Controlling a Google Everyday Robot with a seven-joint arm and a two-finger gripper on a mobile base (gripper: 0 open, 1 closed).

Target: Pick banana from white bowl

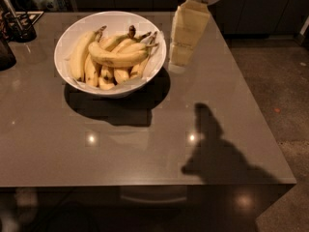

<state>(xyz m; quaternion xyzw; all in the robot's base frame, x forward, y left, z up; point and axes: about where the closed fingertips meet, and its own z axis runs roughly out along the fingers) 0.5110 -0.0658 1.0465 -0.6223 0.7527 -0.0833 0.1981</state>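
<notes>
The white bowl (pixel 120 18) stands on the grey table at the back left and holds several yellow bananas. The long curved banana (pixel 118 58) lies across the top of the pile, its dark stem pointing right toward the rim. My gripper (pixel 177 65) hangs down from the arm's white wrist at the top of the view. Its cream-coloured tip is just right of the bowl's right rim, above the table. It holds nothing that I can see.
A small dark utensil holder (pixel 19 27) stands at the back left corner and another dark object (pixel 5 54) at the left edge. The arm's shadow (pixel 212 149) falls on the table's front right. The table's right edge drops to the floor (pixel 280 81).
</notes>
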